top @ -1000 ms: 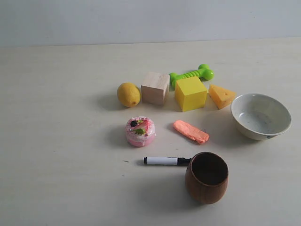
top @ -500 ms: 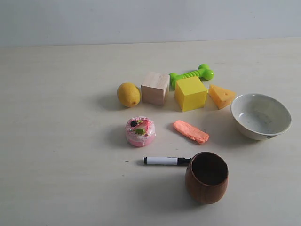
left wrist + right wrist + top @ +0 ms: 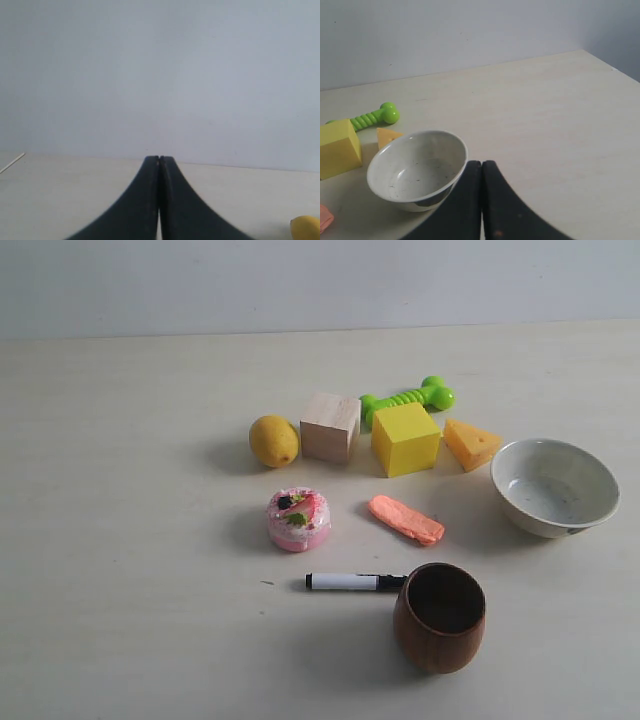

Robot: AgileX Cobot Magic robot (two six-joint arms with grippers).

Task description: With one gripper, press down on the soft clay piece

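Note:
The soft clay piece (image 3: pixel 406 519), a flattish salmon-orange lump, lies on the table between the pink cake toy (image 3: pixel 298 519) and the white bowl (image 3: pixel 553 487). A sliver of the clay (image 3: pixel 325 217) shows at the edge of the right wrist view. Neither arm appears in the exterior view. My left gripper (image 3: pixel 159 159) is shut with nothing between its jaws, above bare table. My right gripper (image 3: pixel 481 163) is also shut and empty, beside the bowl (image 3: pixel 415 170).
A lemon (image 3: pixel 274 440), wooden cube (image 3: pixel 331 427), yellow cube (image 3: pixel 405 438), green bone toy (image 3: pixel 408 396) and cheese wedge (image 3: pixel 471 444) line the back. A marker (image 3: pixel 352 582) and brown wooden cup (image 3: pixel 439 616) sit in front of the clay.

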